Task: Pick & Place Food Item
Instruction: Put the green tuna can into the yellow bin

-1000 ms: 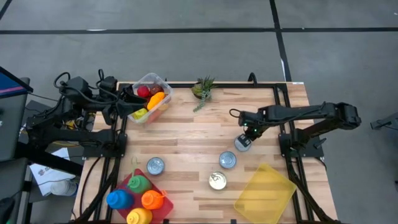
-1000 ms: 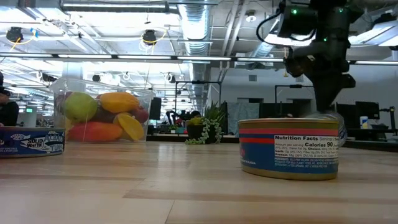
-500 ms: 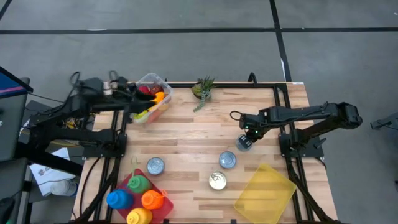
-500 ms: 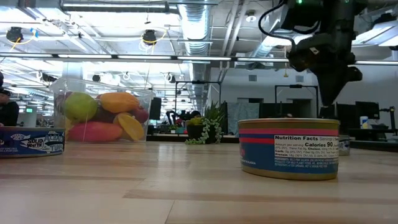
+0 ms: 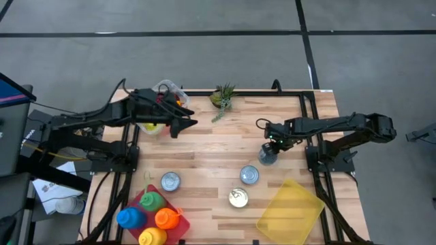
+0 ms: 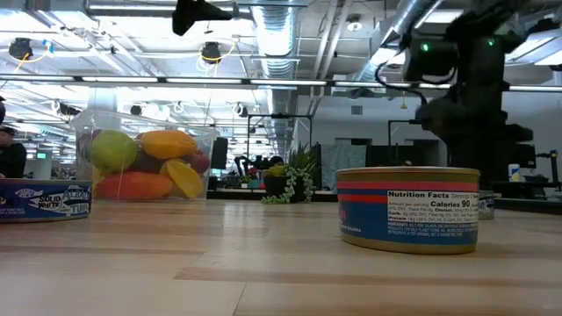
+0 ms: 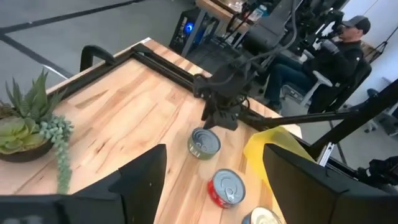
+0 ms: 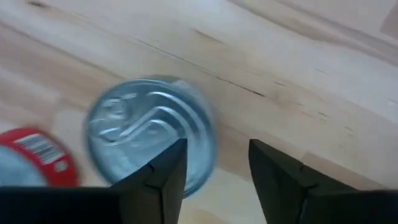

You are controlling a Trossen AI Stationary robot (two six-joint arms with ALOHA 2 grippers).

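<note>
Directly beneath the right hand (image 5: 267,151) a silver-lidded can (image 5: 266,156) stood upright on the desk (image 5: 204,143), outside the parted, empty fingers; the left hand (image 5: 182,125), also unclenched and empty, hovered well apart

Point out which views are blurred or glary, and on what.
Right wrist view: the silver can is smeared by motion blur. Low view: ceiling lights glare, yet the can's Nutrition Facts label reads sharp. High view: evenly lit, soft shadows. Left wrist view: the succulent looks crisp.
</note>
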